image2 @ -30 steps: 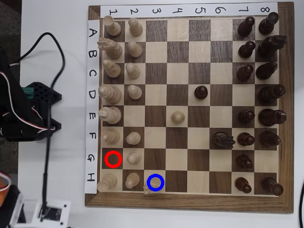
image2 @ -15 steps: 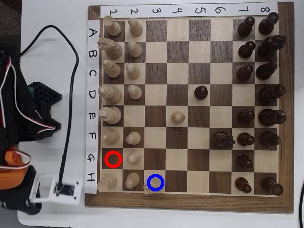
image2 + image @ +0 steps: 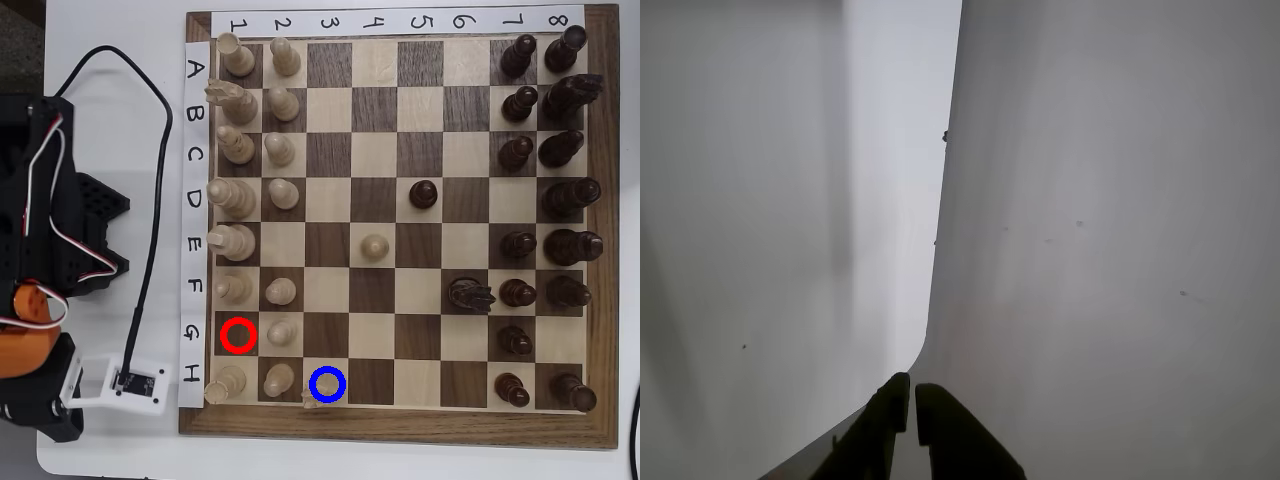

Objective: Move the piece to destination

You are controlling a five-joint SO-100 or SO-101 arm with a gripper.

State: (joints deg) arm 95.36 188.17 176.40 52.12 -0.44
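The piece [image 3: 308,397] is a small pale cream shape at the lower left corner of the destination [image 3: 327,384], the light square H3 with the blue ring. It sits on that square, by the board's rim, and its carving is too small to make out. The red-ringed square G1 [image 3: 238,336] is bare. In the overhead view my arm [image 3: 40,300] is off the board to the left, over the white table. In the wrist view my gripper [image 3: 912,386] shows at the bottom edge, its dark fingers [image 3: 880,430] nearly touching with nothing between them. That view shows only blurred white surfaces.
Pale pieces fill columns 1 and 2, with another pale knight [image 3: 225,97] at B1 and a lone pale pawn [image 3: 375,246] at E4. Dark pieces crowd columns 7 and 8, with a dark pawn [image 3: 424,193] and a dark knight [image 3: 468,293] further in. A black cable [image 3: 150,220] runs beside the board.
My arm has swung into the overhead view at the lower left and settled there with its white camera mount. No piece on the board has moved.
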